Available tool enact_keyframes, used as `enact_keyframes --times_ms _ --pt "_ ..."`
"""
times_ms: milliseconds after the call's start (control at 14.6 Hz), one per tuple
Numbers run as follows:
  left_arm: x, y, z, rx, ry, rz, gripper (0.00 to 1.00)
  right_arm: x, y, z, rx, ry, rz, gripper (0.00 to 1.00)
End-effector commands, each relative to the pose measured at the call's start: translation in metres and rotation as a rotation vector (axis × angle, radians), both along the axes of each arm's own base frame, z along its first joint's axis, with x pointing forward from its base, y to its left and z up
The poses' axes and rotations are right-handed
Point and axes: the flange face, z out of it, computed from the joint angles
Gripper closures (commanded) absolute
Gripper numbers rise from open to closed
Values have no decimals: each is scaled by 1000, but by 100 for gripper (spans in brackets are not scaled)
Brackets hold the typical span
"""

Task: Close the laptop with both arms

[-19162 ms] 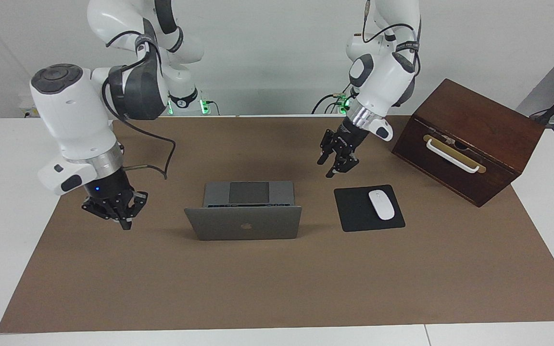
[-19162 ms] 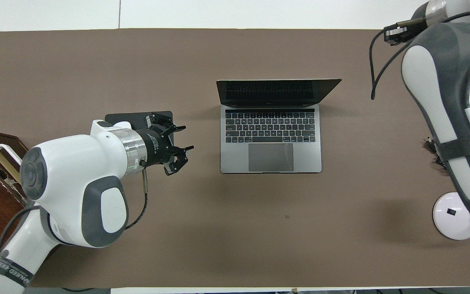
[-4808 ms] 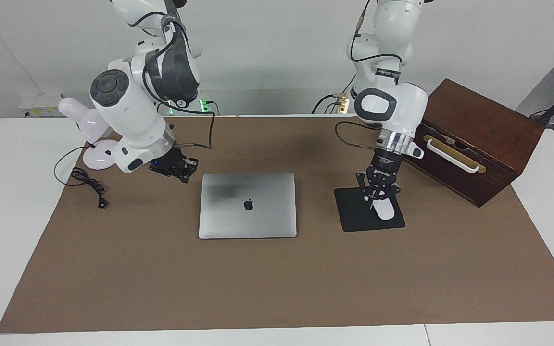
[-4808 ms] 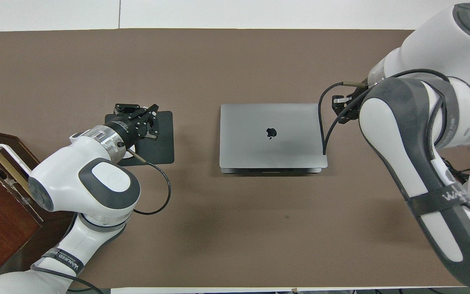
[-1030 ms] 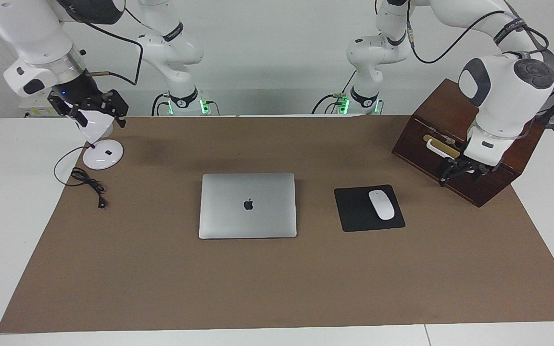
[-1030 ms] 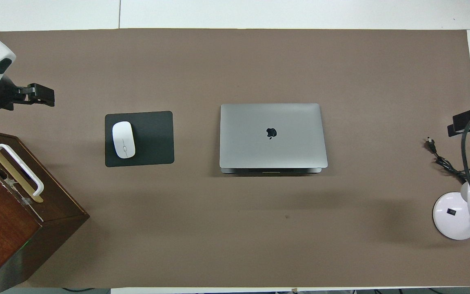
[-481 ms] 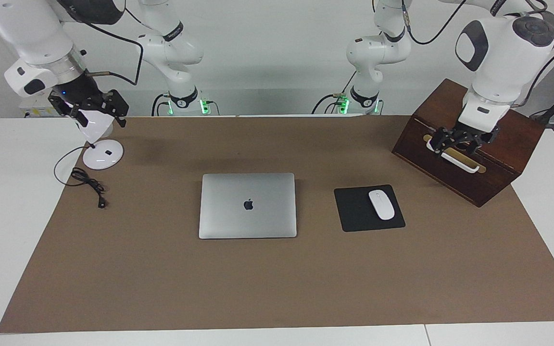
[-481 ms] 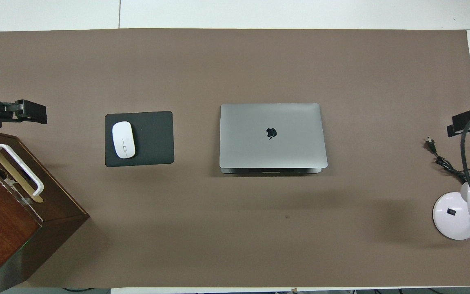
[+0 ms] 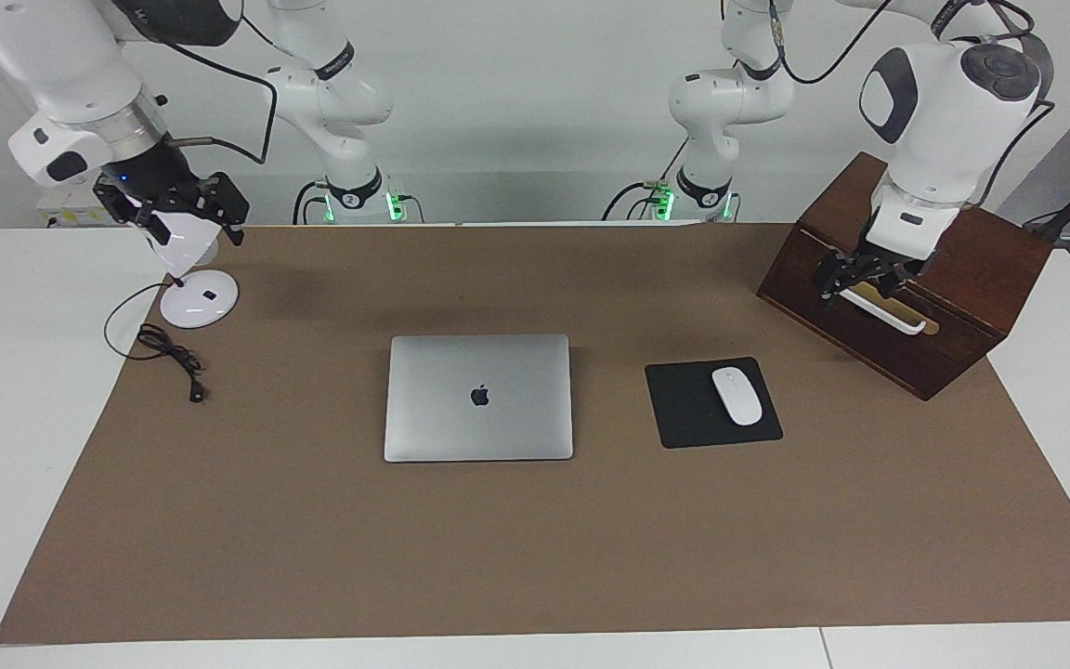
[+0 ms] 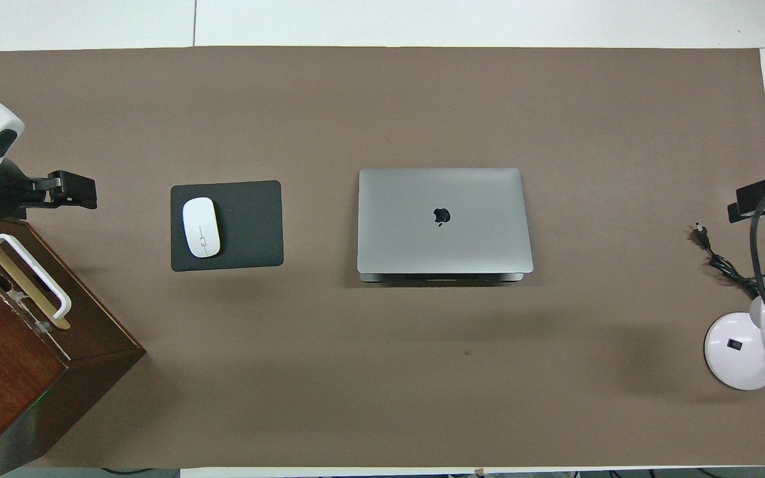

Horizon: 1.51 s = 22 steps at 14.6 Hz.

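**Two white arms, dark joints, black hands**

Both arms are showing glossy white rounded shells with grey-black joint covers and round dark end caps. A ribbed silver wrist ring is leading into each black two-finger hand: the right hand (image 9: pixel 175 209) is glowing with a small blue light, the left hand (image 9: pixel 855 275) is looking darker. Black cables are looping along each arm. Green lights are shining at both bases.

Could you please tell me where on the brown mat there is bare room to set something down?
The broad strip of brown mat farther from the robots than the closed silver laptop and black mousepad is bare, as is the strip between the laptop and the robots. The ends are crowded: the dark wooden box with the left gripper, and the white desk lamp with the right gripper.
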Motion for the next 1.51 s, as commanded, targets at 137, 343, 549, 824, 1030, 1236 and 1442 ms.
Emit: enact_keyframes --times_ms 137,343,549,824,1030,1236,1442 --pt "-10 -2 7 -19 10 13 0 -5 -1 2 -10 -11 -5 0" --pt "-7 0 42 -74 -10 24 0 -5 0 3 -11 -17 -3 0" --pt "-7 13 62 -74 -20 -34 0 -6 -1 3 -9 -16 -6 0" --pt "-13 17 75 -88 -13 -25 0 -6 0 3 -9 -14 -5 0" --pt "-18 12 87 -82 -19 -47 0 -7 0 3 -11 -11 -5 0" --pt "-23 13 74 -47 -22 -168 0 -6 0 3 -10 -13 -6 0" --pt "-21 -4 87 -25 -26 -195 0 -6 1 3 -10 -13 -5 0"
